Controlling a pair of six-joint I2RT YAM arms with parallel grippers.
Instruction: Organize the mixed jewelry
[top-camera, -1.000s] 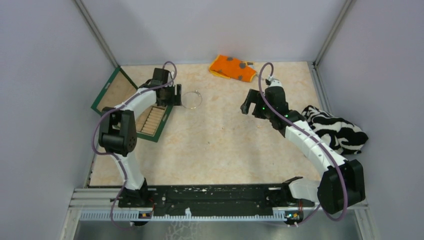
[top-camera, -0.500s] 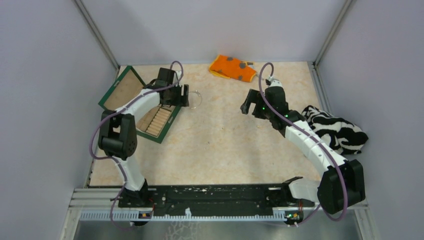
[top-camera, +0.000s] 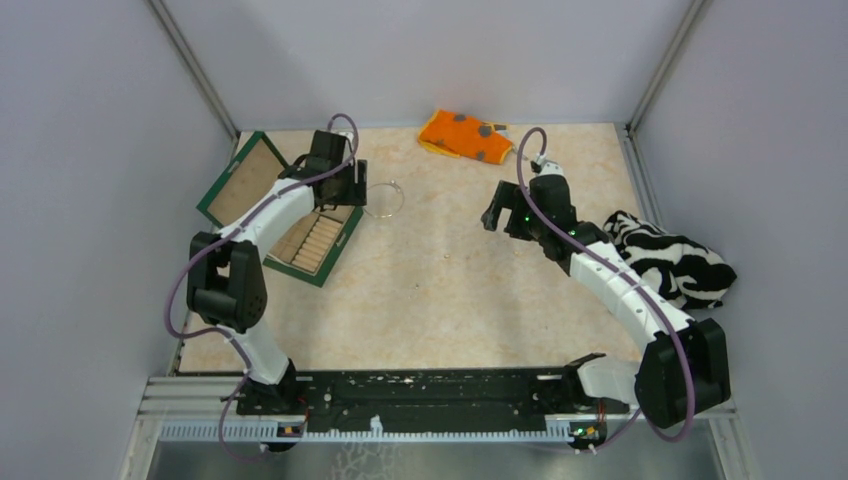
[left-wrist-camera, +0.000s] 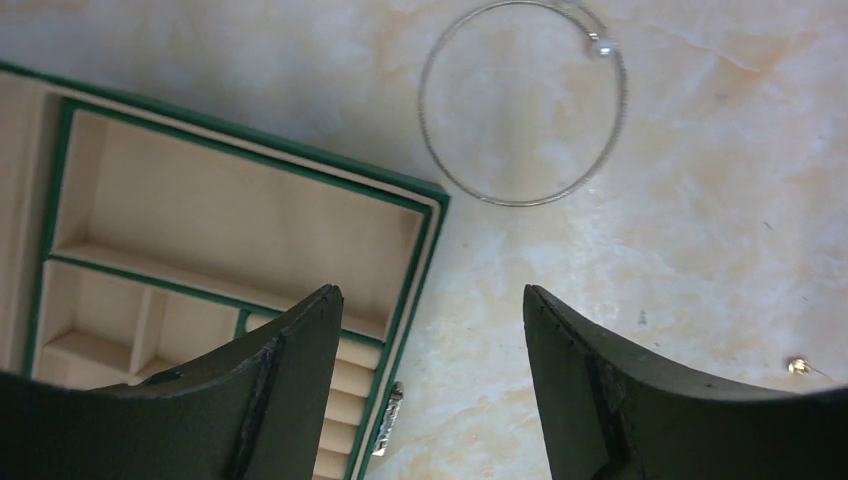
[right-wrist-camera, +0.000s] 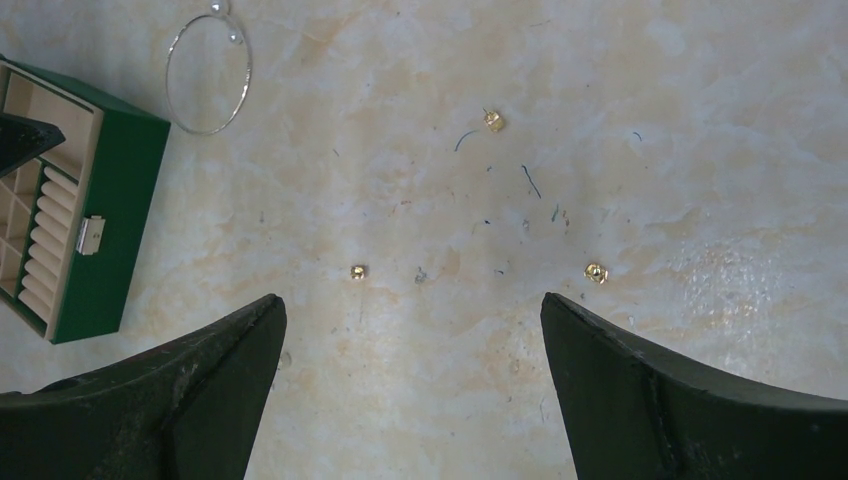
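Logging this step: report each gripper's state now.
Left gripper: open, holding nothing.
Right gripper: open, holding nothing.

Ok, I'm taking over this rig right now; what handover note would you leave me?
Left gripper: open, empty, over the edge of the open green jewelry box.
Right gripper: open, empty, above three tiny gold pieces on the table.
The thin silvery wire bangle lies on the table beside the box.
Done: nothing; visible compartments empty.
Left: bangle and gold pieces into the box.
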